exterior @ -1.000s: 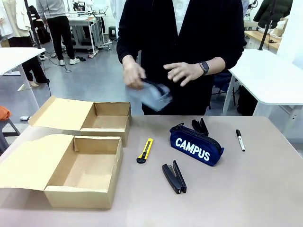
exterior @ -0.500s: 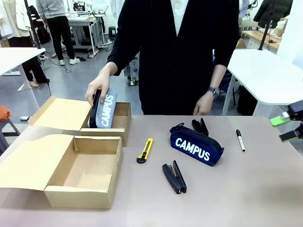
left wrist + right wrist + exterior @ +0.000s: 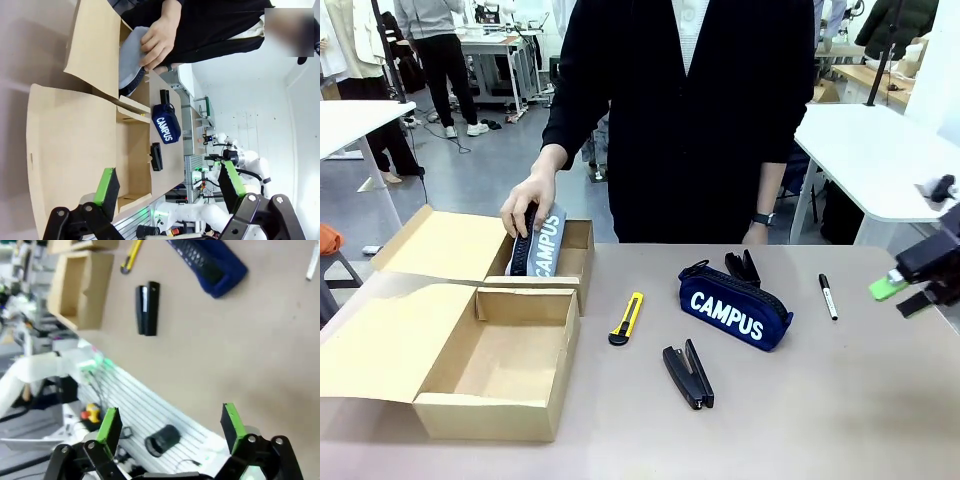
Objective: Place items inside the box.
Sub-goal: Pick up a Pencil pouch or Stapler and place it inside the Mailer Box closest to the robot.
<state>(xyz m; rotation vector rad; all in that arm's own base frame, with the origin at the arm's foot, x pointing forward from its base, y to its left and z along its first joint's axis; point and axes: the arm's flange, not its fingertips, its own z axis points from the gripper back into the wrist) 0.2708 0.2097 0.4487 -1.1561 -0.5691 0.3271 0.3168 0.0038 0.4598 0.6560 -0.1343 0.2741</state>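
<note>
Left hand (image 3: pixel 168 167) and right hand (image 3: pixel 170 407) open, empty; grey case (image 3: pixel 542 245) half-hidden in box (image 3: pixel 587 260).

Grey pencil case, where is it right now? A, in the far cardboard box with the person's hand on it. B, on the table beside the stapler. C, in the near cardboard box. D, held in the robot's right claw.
A: the person's hand grips the grey pencil case, which sits tilted between the walls of the far box.
</note>
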